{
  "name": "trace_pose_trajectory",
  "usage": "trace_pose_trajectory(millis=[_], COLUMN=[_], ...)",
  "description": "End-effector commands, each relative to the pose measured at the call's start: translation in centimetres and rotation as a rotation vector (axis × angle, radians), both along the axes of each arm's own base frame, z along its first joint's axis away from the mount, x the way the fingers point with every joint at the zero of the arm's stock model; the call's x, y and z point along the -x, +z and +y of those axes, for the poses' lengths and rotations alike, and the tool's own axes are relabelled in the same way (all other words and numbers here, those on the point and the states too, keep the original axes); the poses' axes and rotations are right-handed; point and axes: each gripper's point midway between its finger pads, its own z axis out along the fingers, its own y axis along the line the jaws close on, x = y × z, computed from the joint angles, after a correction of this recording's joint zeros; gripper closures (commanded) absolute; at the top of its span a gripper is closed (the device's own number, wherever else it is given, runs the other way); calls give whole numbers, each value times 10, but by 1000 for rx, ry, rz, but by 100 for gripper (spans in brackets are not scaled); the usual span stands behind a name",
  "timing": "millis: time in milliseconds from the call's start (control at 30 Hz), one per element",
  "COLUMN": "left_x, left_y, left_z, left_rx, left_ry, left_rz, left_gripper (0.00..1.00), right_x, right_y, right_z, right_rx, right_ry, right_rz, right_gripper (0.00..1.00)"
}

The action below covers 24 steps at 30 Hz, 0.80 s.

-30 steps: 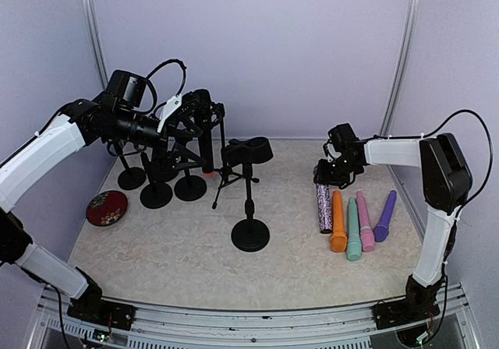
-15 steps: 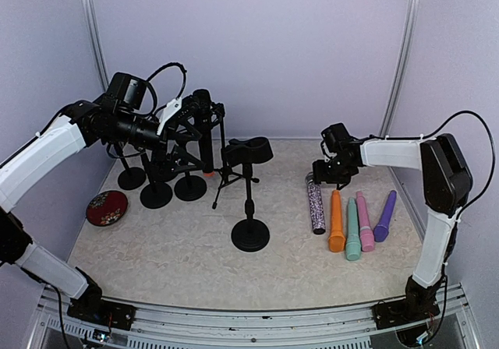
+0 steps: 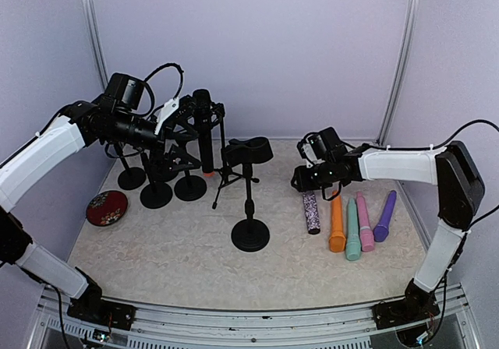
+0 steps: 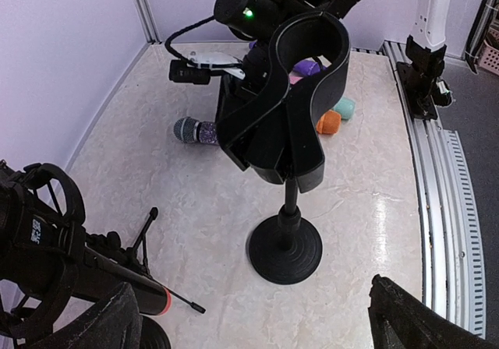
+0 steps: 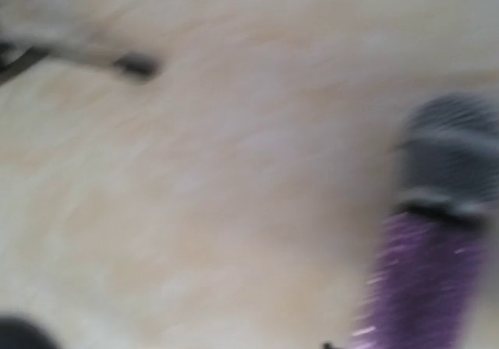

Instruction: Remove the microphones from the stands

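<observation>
glitter microphone [image 3: 311,212] sharp overhead, blurred wrist-side

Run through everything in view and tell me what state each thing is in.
left gripper, wide open, empty
black microphone, upright, mounted, not gripped
centre stand, upright, clip empty
glitter microphone, lying flat
right gripper, over the glitter microphone's head, jaws unclear
orange microphone, lying flat
teal microphone, lying flat
pink microphone, lying flat
purple microphone, lying flat

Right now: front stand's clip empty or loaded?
Empty. The clip holds nothing; the glitter microphone lies flat beyond it.
</observation>
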Motion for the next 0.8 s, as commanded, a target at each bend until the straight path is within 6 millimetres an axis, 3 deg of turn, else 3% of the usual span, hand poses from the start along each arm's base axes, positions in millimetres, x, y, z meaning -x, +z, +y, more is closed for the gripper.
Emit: trace_pose_trajectory(millis=[0,167,433,567,633,767], left_x=[4,4,5,5,5,6], left_y=[4,5,3,3,3,3], left_z=[3,3,6,6,6,6], left_rx=[10,12,7,8,8,9], left_ry=[-7,-8,-5,-4,-3,-4], left_rz=[-15,-16,-19,-19,-19,-14], left_gripper=[1,1,1,1,1,1], right_x=[16,21,23,22,22,32], right_y=[-24,-59,-78,-66,-46,4], right_z=[23,9,-4,-6,0,29], right_rx=[-84,-34,20,8,-32,-147], right_ry=[58,-20,-56,-71,-41,116], right_rz=[80,150,177,145,98,-86], right_gripper=[67,74,78,77,73,53])
